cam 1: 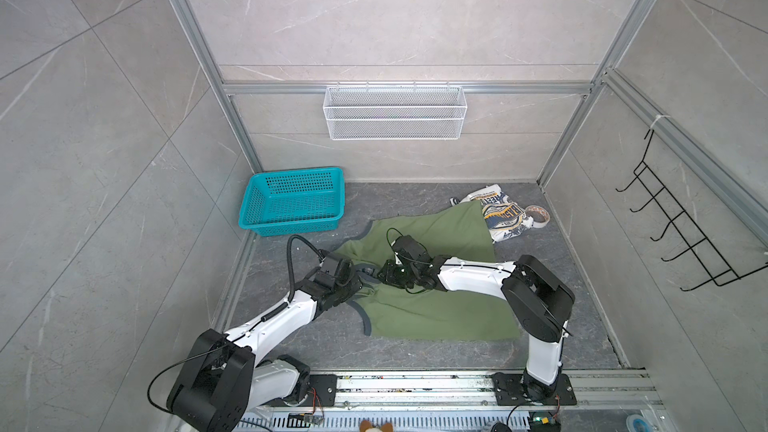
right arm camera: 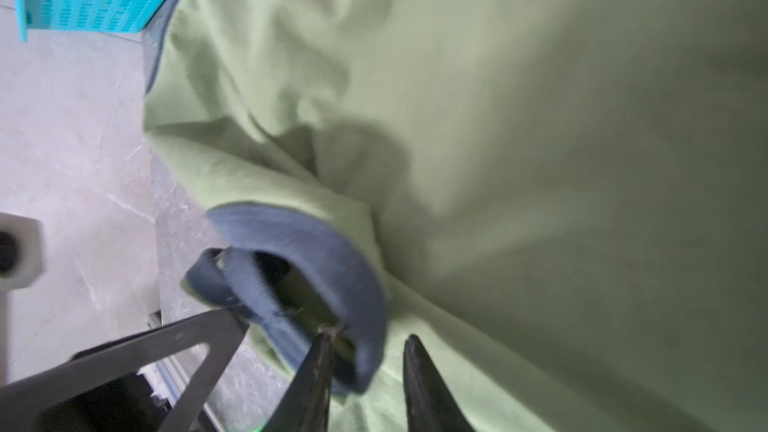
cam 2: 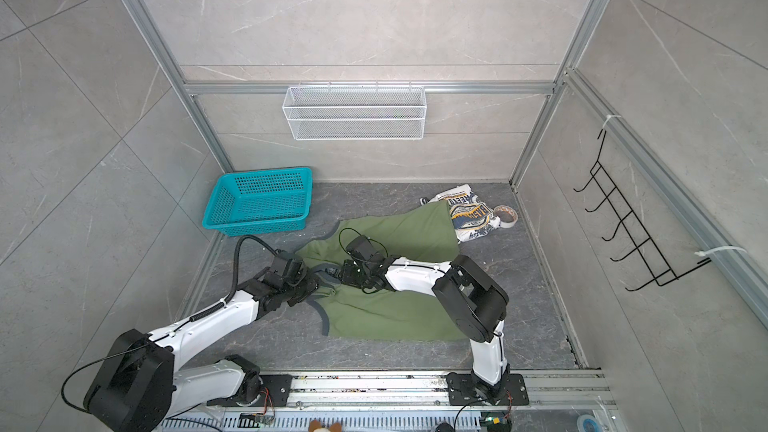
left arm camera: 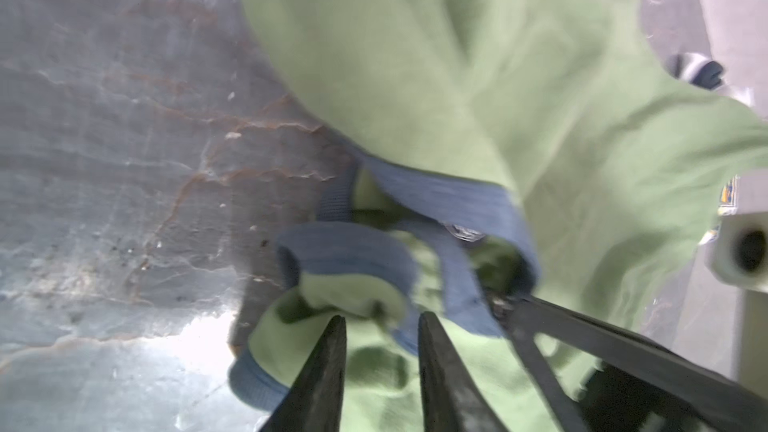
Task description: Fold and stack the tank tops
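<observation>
Two tank tops lie on the grey stone-patterned table (cam 1: 561, 284). Nearest the front rail (cam 1: 415, 384) that carries both arm bases, the olive green tank top (cam 1: 436, 309) (cam 2: 395, 313) is spread across the middle, its lower half flat and its upper half rumpled. Its far right corner lies over the white tank top (cam 1: 503, 214) (cam 2: 469, 214), which is crumpled at the far right with its navy-orange print showing. A roll of tape (cam 1: 539, 216) (cam 2: 506, 214) sits touching the white cloth on its right side. At the far left a teal basket (cam 1: 299, 211) (cam 2: 257, 209) stands just beyond the green cloth's edge. On the back wall hangs a white wire basket (cam 1: 395, 112), and a black hook rack (cam 1: 681, 234) hangs on the right wall.

Both arms reach low over the table and meet at the left edge of the green top, where its grey trim (left arm camera: 436, 197) (right arm camera: 324, 251) is bunched into loops. The left arm stretches forward and rightward from its base; the right arm rises from its base, bends at the elbow and runs leftward across the green cloth, hiding part of it.

The left gripper (cam 1: 363, 280) (left arm camera: 382, 317) has its fingers (left arm camera: 328, 367) a narrow way apart, tips at a fold of green cloth and trim, nothing pinched between them. The right gripper (cam 1: 380, 275) (right arm camera: 368, 338) also shows a narrow gap; one of its fingers (right arm camera: 316, 367) touches the trim loop, and green cloth shows through the gap. The two grippers sit just beside each other.
</observation>
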Tool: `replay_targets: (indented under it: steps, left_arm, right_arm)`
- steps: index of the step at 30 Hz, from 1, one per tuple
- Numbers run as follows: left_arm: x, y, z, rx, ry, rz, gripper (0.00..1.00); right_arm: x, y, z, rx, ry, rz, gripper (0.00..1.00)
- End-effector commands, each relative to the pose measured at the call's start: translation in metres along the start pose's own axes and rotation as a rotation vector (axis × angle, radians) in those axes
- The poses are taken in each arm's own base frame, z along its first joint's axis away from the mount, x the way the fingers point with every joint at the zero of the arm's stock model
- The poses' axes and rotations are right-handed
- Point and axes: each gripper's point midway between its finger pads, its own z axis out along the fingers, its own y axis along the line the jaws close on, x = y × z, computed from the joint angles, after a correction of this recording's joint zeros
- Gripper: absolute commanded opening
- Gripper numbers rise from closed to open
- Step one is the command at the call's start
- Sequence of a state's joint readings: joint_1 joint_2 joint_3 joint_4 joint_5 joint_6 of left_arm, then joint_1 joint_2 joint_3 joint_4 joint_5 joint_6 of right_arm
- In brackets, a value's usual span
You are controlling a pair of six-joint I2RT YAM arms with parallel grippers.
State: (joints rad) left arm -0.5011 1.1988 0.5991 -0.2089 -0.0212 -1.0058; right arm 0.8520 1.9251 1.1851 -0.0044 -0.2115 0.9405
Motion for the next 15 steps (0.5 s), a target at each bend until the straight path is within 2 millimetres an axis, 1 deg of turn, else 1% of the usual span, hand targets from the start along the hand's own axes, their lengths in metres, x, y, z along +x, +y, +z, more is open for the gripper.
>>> replay_targets:
  steps: [1, 3, 4, 8, 11, 15]
  left_arm:
    - [-0.003, -0.009, -0.010, -0.014, -0.003, 0.045, 0.42]
    - [-0.002, -0.011, -0.007, -0.022, 0.009, 0.052, 0.46]
    - [-0.001, -0.009, -0.003, -0.044, 0.021, 0.053, 0.48]
    - [0.002, 0.001, 0.007, -0.113, 0.049, 0.037, 0.48]
    - [0.003, 0.003, 0.011, -0.135, 0.055, 0.040, 0.44]
    - [0.003, 0.007, 0.017, -0.162, 0.064, 0.051, 0.34]
  right_arm:
    - [-0.001, 0.010, 0.003, -0.032, 0.015, -0.033, 0.36]
    - [-0.001, 0.009, 0.004, -0.028, 0.012, -0.036, 0.38]
    - [-0.002, 0.009, 0.004, -0.025, 0.014, -0.038, 0.38]
    - [-0.003, 0.010, 0.008, -0.020, 0.022, -0.039, 0.38]
    - [-0.004, 0.006, 0.010, 0.008, 0.022, -0.041, 0.36]
    - [-0.006, 0.009, 0.014, 0.003, 0.026, -0.050, 0.31]
